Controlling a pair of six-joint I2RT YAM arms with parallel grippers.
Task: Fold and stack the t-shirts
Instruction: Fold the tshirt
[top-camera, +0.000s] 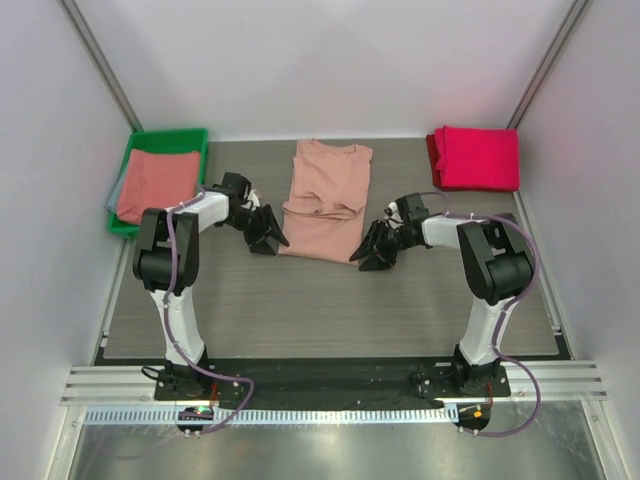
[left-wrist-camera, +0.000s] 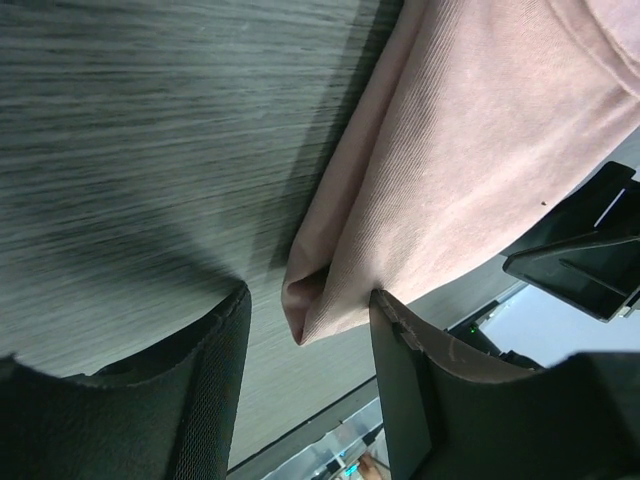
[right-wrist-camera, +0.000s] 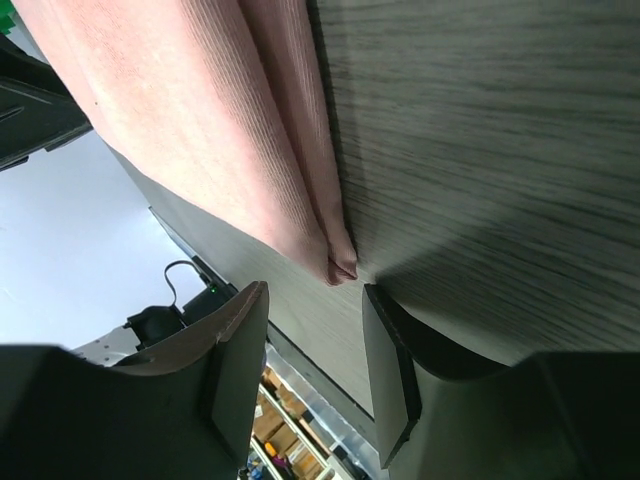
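As the salmon tee lies: the salmon tee is flat and partly folded. Its long axis runs from the near hem, which faces the fingers, away to the collar end.
Left gripper: the left gripper sits at the tee's near-left corner. In its wrist view the fingers stand apart with the folded corner between them, one pad at the cloth's edge. Nothing is clamped.
Right gripper: the right gripper sits at the tee's near-right corner. Its jaws are parted and the corner lies just past the tips, not gripped.
Nearer arm: neither, since each has its own corner within reach.
Coming move, as a judgement: pinch both near corners and carry the hem along the long axis toward the collar.
Magenta tee: the magenta tee lies folded, well off to the salmon tee's far right.
Green bin: the green bin stands to the salmon tee's far left and holds a reddish tee.
In the way: both neighbours lie to the sides of the fold path, not across it.
Risk: the corners are layered, so a shallow pinch may catch only the top ply.
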